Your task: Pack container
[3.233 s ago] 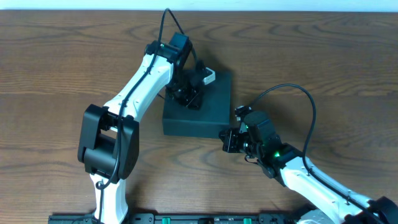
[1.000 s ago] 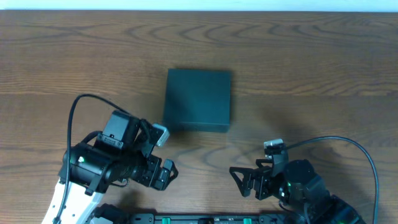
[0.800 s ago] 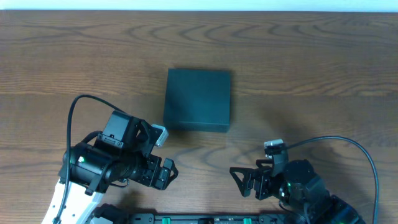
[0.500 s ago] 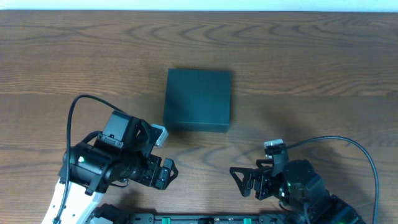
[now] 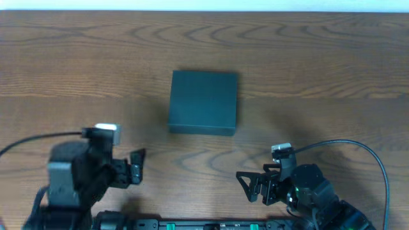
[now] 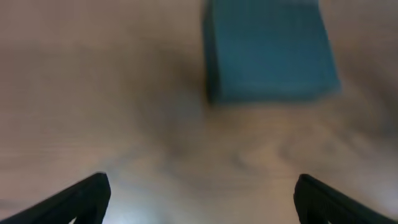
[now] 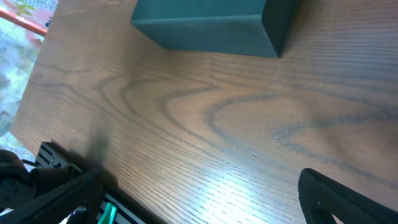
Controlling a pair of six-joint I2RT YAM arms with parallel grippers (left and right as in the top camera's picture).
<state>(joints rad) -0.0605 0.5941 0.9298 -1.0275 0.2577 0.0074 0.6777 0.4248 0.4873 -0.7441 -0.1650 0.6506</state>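
Note:
The container [image 5: 203, 102], a dark teal box with its lid down, lies flat in the middle of the wooden table. It also shows in the left wrist view as a blurred container [image 6: 267, 56] and in the right wrist view as the container [image 7: 211, 22]. My left gripper [image 5: 133, 168] sits near the table's front edge, left of and well short of the box, open and empty. My right gripper [image 5: 246, 185] hovers at the front right, also open with nothing between its fingers. Both wrist views show only bare wood between the left gripper [image 6: 202, 193] and right gripper [image 7: 199, 193] fingers.
A black rail with green parts [image 5: 211, 225] runs along the table's front edge. The far edge of the table [image 5: 204, 11] meets a pale strip. The left wrist view is blurred by motion.
Both grippers have left the container and pulled back to the front edge. In the last half second the left arm swung further left and turned; the right arm held still.

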